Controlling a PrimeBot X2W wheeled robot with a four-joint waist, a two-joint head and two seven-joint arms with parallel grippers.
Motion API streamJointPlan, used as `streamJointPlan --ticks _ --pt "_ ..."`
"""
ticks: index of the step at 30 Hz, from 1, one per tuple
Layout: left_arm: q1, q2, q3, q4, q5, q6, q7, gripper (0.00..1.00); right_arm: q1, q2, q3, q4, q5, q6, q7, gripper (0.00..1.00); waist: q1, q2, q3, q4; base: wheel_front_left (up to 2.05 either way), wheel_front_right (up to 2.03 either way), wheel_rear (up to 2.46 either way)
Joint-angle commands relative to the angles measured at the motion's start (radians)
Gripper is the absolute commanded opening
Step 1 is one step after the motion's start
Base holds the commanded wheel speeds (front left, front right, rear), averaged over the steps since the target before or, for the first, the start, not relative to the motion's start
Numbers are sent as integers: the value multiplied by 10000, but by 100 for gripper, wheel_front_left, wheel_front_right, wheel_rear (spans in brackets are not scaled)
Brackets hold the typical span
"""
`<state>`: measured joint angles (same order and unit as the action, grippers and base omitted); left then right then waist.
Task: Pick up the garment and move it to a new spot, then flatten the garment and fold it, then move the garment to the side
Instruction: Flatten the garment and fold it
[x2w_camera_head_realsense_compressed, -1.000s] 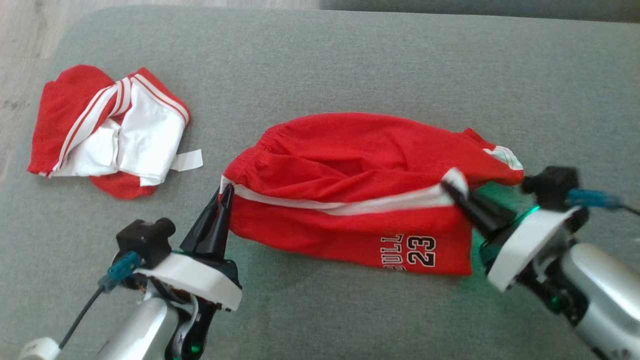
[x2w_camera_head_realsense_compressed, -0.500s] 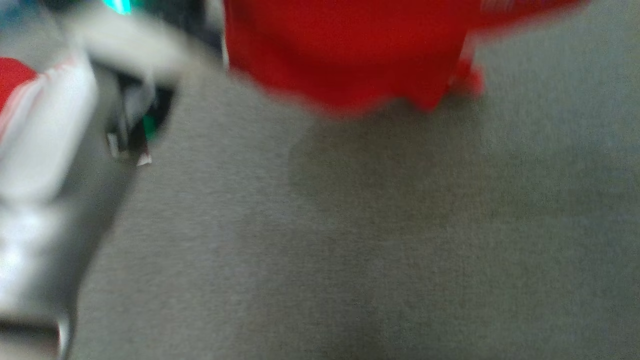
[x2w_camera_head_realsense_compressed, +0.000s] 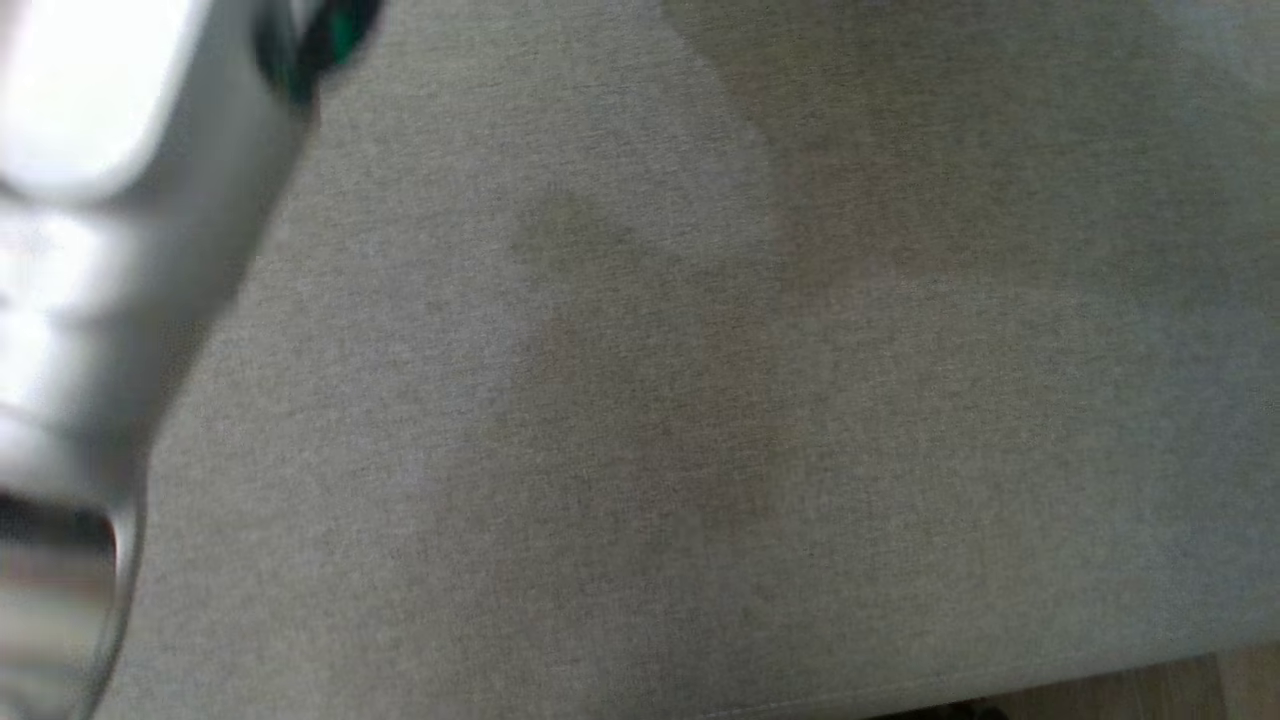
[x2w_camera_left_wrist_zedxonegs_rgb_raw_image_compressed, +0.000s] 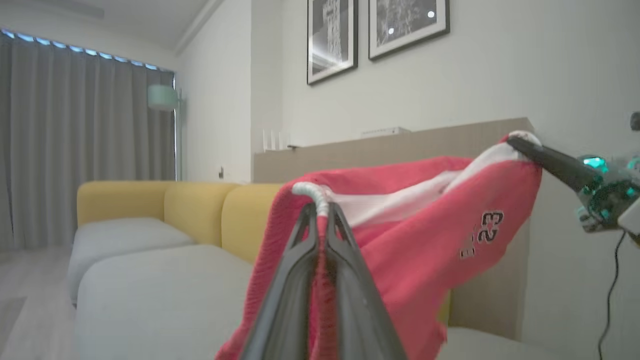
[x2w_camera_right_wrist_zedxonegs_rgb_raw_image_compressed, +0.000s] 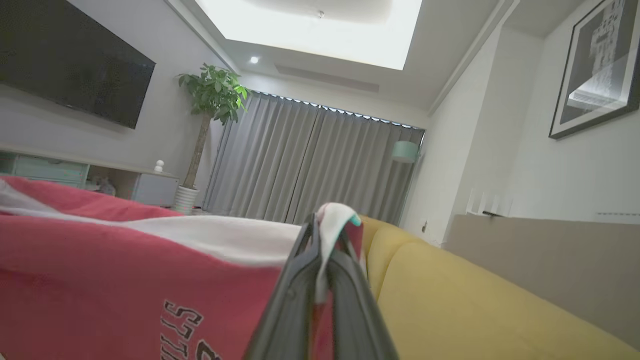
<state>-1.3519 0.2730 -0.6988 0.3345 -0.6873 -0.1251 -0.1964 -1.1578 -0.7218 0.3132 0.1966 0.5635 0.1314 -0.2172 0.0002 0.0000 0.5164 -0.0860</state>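
The garment is a pair of red shorts with a white stripe and "23" printed on it. It hangs stretched in the air between both grippers. My left gripper is shut on its white-edged waistband corner. My right gripper pinches the opposite white corner, at the right of the left wrist view. In the right wrist view the right gripper is shut on a white fold, and the red cloth spreads to the left. A blurred pale forearm crosses the upper left of the head view.
Below me the grey seat cushion has its front edge and a strip of wooden floor at the bottom right. A yellow sofa back runs behind the grey seats. A wooden panel stands by the wall.
The head camera has swung down toward the cushion's front edge. The garment lay on the cushion a second ago, hung lifted half a second ago, and has now left the head view.
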Motion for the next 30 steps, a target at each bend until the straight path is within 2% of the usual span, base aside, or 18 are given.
streamJointPlan --ticks 1,6,12,18,23,27,30 --pt "393 650 102 -188 -62 -53 -178 0 864 -58 -74 -315 86 -7 -96 0 -2 0 -87 -43 0 0 0" --pt "3199 1116 -191 -462 136 10 -619 0 3902 194 -276 -908 246 -7 -238 0 -2 0 -344 145 0 0 0" --pt "7235 836 410 -1689 1173 388 -649 0 8550 1050 -1324 -2052 124 -7 -315 0 -2 0 -739 423 0 0 0" --pt "10780 451 1553 -2878 2111 722 -651 0 12336 2378 -2166 -3713 -10 -7 -241 0 -2 0 -1156 273 0 0 0" --pt "12163 214 2029 -3694 2522 759 -652 0 13400 2819 -2984 -4776 -197 -7 -172 0 -2 0 -1401 306 0 0 0" --pt "12268 72 2126 -4020 2685 656 -652 0 13244 2801 -3118 -5035 -402 -7 92 0 -2 0 -1432 384 0 0 0" --pt "11784 -76 2108 -4011 2783 541 -650 0 12487 2652 -3040 -4913 -517 -7 473 0 -2 0 -1323 504 0 0 0"
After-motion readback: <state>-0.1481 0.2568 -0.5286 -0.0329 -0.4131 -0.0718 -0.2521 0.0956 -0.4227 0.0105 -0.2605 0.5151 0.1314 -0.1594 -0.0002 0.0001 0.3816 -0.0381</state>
